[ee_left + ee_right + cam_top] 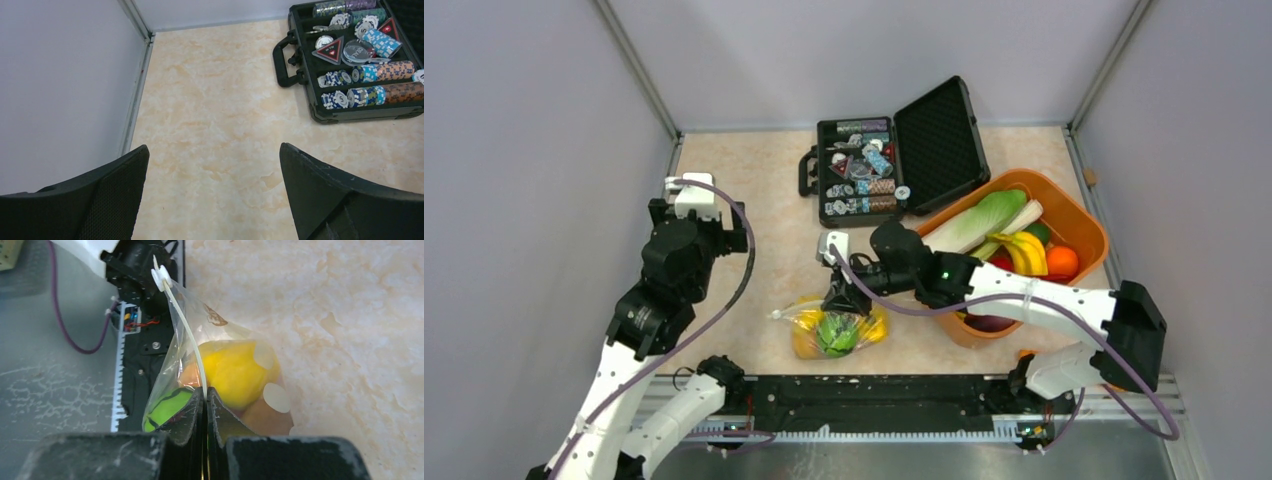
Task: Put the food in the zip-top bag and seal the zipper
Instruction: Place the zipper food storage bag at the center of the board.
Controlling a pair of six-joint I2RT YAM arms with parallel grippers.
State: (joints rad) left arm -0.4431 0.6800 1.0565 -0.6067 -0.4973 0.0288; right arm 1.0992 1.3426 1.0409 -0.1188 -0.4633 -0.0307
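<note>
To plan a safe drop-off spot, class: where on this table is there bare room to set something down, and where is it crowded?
Free: the tabletop between the left wall and the black case. Crowded: the right side, with the orange tub, zip-top bag and right gripper.

Clear zip-top bag (212,325) was thin, creased plastic; food (235,372) inside looked glossy; table (215,125) was smooth, matt.

Partly legible "DEAL" on the clear round button (357,50) inside the black poker case (360,114). White lettering on the red triangular marker (330,50) too blurred to read. Brown print on the zip-top bag (215,317) illegible.
</note>
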